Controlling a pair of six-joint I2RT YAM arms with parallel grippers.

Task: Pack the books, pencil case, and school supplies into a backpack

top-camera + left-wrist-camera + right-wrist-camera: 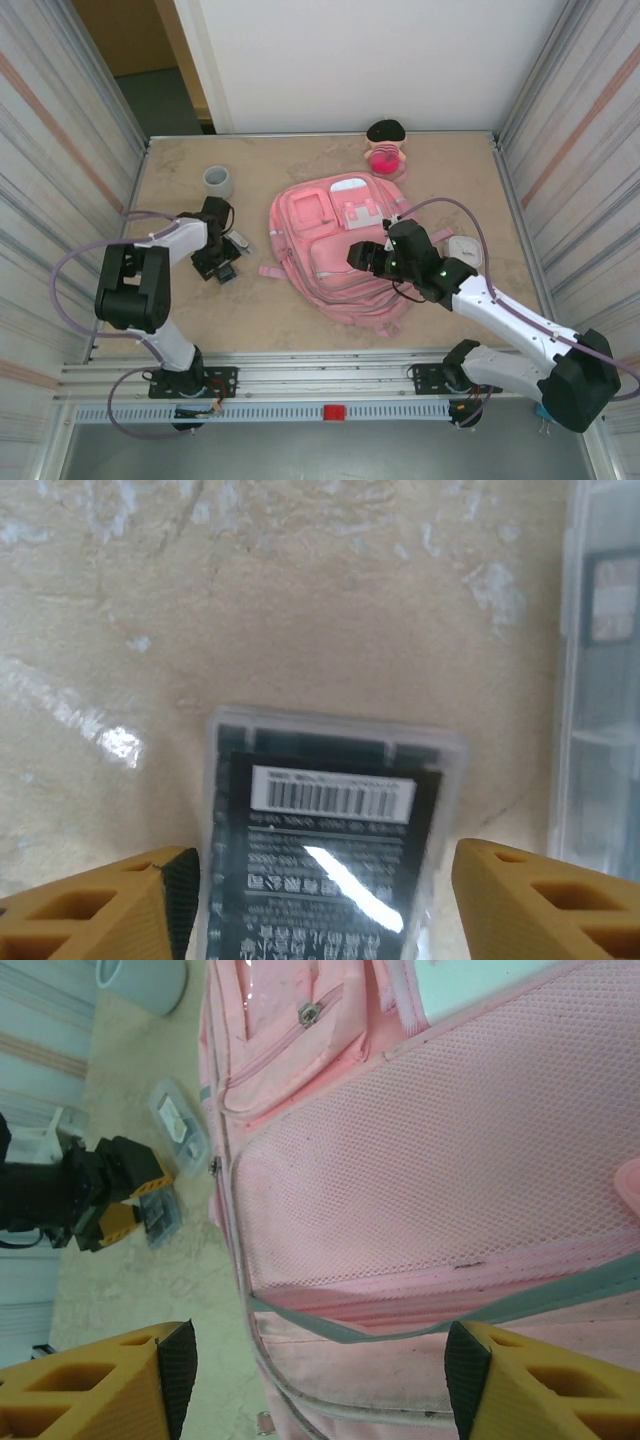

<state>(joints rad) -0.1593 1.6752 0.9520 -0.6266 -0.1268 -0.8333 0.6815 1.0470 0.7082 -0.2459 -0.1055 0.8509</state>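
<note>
The pink backpack [335, 250] lies flat mid-table, front pockets up. To its left lies a small packet [330, 850], thin and dark, in a clear cover with a white barcode label. My left gripper [325, 880] is low over it and open. Its jaws straddle the packet: the left pad touches the packet's edge, and the right finger [545, 900] stands a little apart. In the top view this gripper [224, 270] is left of the backpack. My right gripper [320, 1360] hovers open over the backpack's mesh front pocket [430, 1150], holding nothing; from above it [365, 255] is over the backpack's middle.
A second clear plastic box [240, 240] lies just beyond the packet, toward the backpack. A grey cup [218, 181] stands at the back left, a pink-and-black plush doll [386, 150] at the back. A white object [462, 247] rests right of the backpack. Metal walls flank the table.
</note>
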